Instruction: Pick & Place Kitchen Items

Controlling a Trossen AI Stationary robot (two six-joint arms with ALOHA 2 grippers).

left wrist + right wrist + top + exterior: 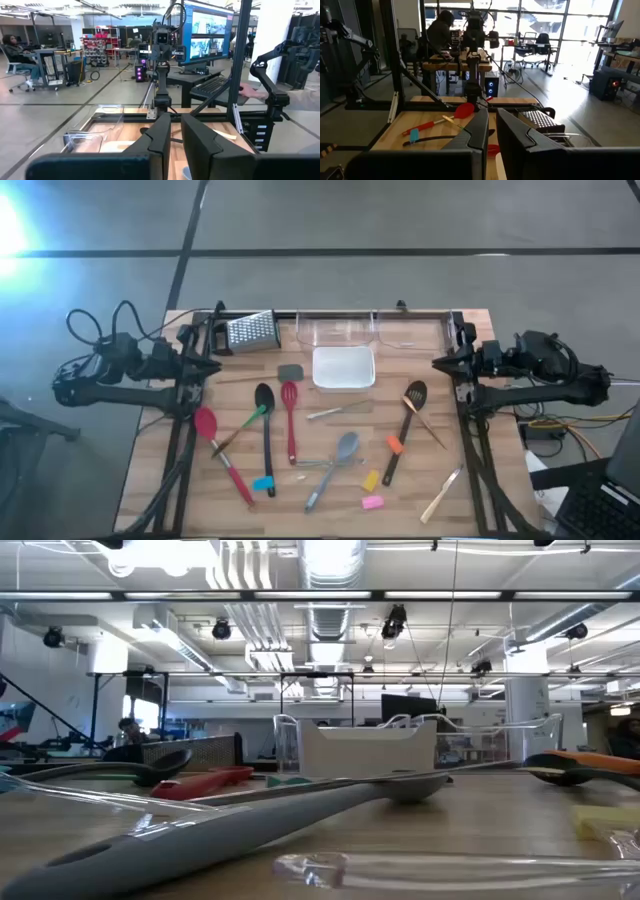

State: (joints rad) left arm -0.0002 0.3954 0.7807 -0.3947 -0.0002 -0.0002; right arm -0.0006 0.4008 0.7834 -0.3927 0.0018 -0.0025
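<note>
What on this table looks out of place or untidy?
The utensils lie scattered loose on the table, none in the clear bins. A black spoon crosses a green-handled one, and the box grater lies tipped over. Nothing looks spilled or broken.

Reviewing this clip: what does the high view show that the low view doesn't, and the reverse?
Only the high view shows both arms parked at the table's sides, left gripper and right gripper, neither holding anything, plus the steel grater, the slotted black spoon and the pink piece.

Only the low view shows the room behind: ceiling ducts and lights. No arm appears in it.

Both show the grey spoon, the white tray and the clear bins.
</note>
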